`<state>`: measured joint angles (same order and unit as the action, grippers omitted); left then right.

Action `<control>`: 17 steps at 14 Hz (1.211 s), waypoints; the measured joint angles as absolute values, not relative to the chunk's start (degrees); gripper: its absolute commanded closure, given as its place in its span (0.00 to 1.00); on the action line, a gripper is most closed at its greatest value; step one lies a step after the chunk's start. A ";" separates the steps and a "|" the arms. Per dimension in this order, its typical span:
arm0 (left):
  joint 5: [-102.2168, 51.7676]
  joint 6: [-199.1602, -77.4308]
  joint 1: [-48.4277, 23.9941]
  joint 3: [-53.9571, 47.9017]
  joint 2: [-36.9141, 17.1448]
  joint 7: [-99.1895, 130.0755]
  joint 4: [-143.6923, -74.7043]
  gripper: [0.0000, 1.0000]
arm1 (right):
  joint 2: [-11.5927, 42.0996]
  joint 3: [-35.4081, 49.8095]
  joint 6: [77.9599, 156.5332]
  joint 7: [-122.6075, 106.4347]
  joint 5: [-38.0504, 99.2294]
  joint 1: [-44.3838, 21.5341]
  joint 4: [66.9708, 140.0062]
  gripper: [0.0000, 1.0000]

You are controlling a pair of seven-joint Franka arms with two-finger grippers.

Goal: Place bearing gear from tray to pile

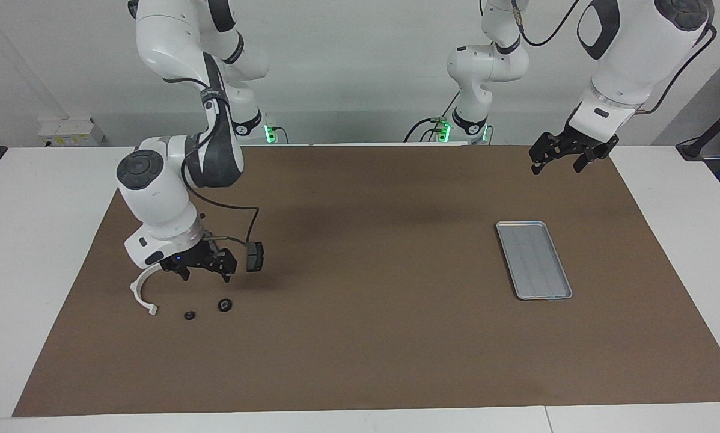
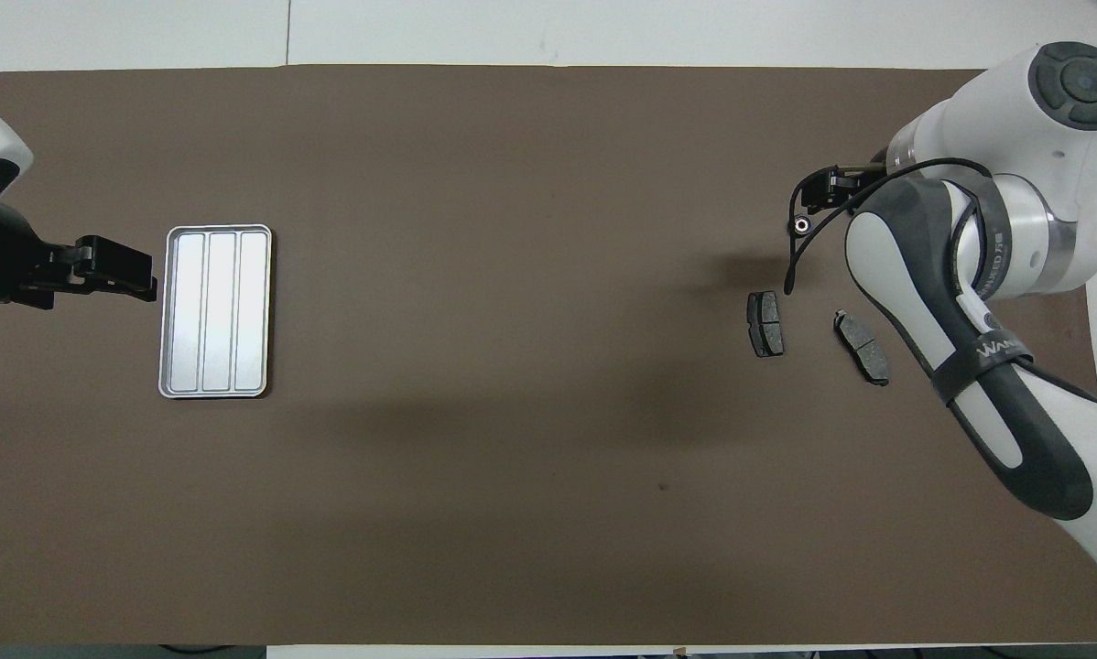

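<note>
The right gripper [image 1: 205,273] hangs low over the brown mat [image 1: 360,337] at the right arm's end of the table, its fingers parted and holding nothing. Two small dark ring-shaped parts lie on the mat just beside it, farther from the robots: a bearing gear [image 1: 225,305] and a smaller ring [image 1: 189,315], apart from each other and apart from the fingertips. In the overhead view only one of them shows, a ring [image 2: 799,225] with a pale centre, right at the gripper's tip; the arm covers the other.

The pile sits around the gripper. A white semicircular bracket [image 1: 142,290] lies on the mat with its upper end tucked under the wrist, and one dark brake-pad piece [image 1: 254,257] lies beside the gripper, toward the table's middle. From above, two pads show: one [image 2: 765,324] lying clear, the other [image 2: 862,347] at the edge of the right arm (but not overlapped by it).

The tray [image 1: 533,260], silver-grey with lengthwise ridges, lies toward the left arm's end of the table, well apart from the pile, and is bare inside.

The left gripper [image 1: 557,161] waits in the air above the mat's edge beside the tray, fingers apart, empty.
</note>
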<state>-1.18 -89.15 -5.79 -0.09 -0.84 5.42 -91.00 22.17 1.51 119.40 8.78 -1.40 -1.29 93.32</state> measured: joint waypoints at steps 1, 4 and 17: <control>-1.18 -89.15 -5.79 -0.09 -0.84 5.42 -91.00 0.00 | 22.03 1.49 119.38 8.78 -1.40 -0.92 93.28 0.00; -1.18 -89.15 -5.79 -0.09 -0.84 5.42 -91.00 0.00 | 19.47 1.50 114.58 8.78 -1.40 -0.46 92.90 0.00; -1.18 -89.15 -5.79 -0.09 -0.83 5.42 -91.00 0.00 | -6.85 2.51 80.23 8.77 -0.56 -1.97 93.15 0.00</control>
<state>-1.18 -89.15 -5.79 -0.09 -0.83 5.42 -91.00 -6.85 2.51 80.23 8.77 -0.56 -1.97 93.15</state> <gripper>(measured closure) 0.000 0.000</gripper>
